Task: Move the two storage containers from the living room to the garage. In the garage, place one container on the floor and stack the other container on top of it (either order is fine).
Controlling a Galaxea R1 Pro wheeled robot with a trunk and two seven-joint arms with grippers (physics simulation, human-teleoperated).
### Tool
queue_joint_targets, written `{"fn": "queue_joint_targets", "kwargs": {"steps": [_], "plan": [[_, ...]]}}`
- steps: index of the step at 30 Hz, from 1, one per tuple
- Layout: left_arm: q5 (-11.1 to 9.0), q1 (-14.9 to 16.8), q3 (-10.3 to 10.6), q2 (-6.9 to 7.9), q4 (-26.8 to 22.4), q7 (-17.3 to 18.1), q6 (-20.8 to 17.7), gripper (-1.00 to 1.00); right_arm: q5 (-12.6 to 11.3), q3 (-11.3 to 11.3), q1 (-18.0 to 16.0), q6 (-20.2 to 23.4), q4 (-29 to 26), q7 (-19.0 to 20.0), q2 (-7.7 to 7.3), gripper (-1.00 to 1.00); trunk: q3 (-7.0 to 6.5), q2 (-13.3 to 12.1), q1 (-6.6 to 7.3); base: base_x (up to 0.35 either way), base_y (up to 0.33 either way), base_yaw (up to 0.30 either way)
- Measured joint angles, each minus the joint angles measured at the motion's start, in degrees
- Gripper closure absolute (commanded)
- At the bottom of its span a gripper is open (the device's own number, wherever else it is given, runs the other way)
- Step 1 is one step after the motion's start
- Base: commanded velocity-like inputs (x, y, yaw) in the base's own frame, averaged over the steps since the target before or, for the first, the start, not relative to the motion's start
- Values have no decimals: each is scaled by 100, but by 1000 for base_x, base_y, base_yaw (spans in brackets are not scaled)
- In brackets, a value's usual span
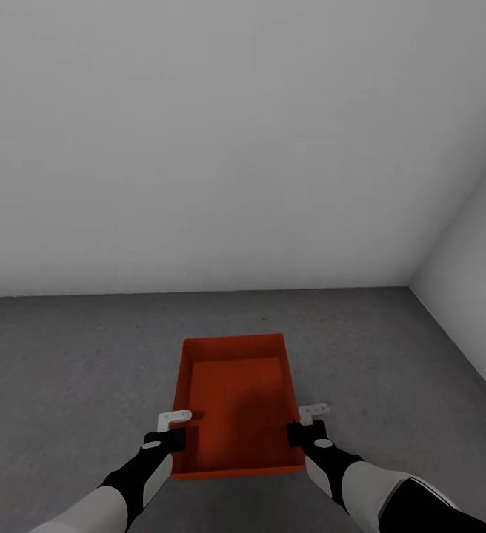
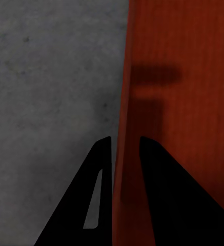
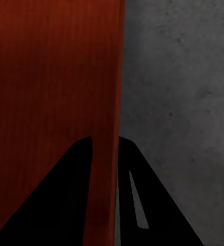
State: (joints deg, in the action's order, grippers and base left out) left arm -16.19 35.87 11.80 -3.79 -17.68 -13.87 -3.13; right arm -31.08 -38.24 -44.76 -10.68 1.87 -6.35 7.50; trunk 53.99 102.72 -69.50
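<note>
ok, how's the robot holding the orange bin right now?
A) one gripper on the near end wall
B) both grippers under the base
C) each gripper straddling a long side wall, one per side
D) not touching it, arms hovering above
C. The left gripper has a finger on either side of one thin side wall of the storage container, and the right gripper does the same on the opposite wall, over the grey floor.
</note>
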Motion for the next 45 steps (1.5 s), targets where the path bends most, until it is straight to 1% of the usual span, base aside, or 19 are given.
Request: {"fn": "queue_joint_targets", "kwargs": {"steps": [3, 4, 17, 45], "plan": [[8, 0, -6, -2, 4, 2, 0, 100, -3, -2, 0, 0, 2, 1, 0, 100, 0, 0, 0, 0, 0, 0], [5, 0, -6, -2, 6, 2, 1, 100, -5, -4, 1, 1, 3, 2, 0, 100, 18, 39, -21, 0, 0, 0], [12, 1, -9, -3, 6, 3, 1, 100, -4, -3, 1, 1, 2, 2, -1, 100, 18, 40, -22, 0, 0, 0], [9, 0, -8, -10, 12, -7, 1, 100, -8, -7, 1, 5, 4, 12, -7, 100, 520, 1162, -637, 0, 0, 0]]}}
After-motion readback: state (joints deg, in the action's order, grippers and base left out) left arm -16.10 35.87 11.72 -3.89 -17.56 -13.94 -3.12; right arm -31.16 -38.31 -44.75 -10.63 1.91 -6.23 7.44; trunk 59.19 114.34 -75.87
